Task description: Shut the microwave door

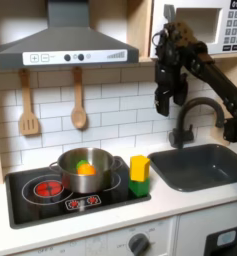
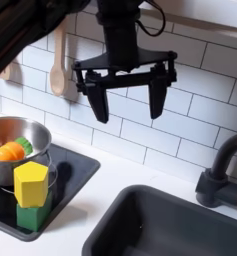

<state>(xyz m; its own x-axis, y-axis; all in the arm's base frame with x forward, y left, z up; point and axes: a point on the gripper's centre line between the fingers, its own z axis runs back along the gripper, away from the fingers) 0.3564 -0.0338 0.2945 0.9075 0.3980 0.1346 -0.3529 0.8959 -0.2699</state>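
In the first exterior view the white microwave (image 1: 228, 30) sits on a shelf at the top right, with its dark button panel at the right. The microwave door (image 1: 197, 27), with its pale window, faces the room. Whether it sits fully flush I cannot tell, because the black arm crosses its left edge. My gripper (image 1: 169, 100) hangs below the microwave, fingers pointing down, in front of the white tiled wall. In the second exterior view the gripper (image 2: 131, 96) is open, its two black fingers (image 2: 93, 102) spread wide with nothing between them.
A grey range hood (image 1: 65, 45) hangs at the upper left, with a wooden spatula (image 1: 28, 105) and spoon (image 1: 78, 100) below it. On the stove (image 1: 50, 190) stands a pot (image 1: 85, 170) holding toy food, beside a yellow block on a green one (image 1: 139, 172). The faucet (image 1: 195, 112) and sink (image 1: 205, 165) are at the right.
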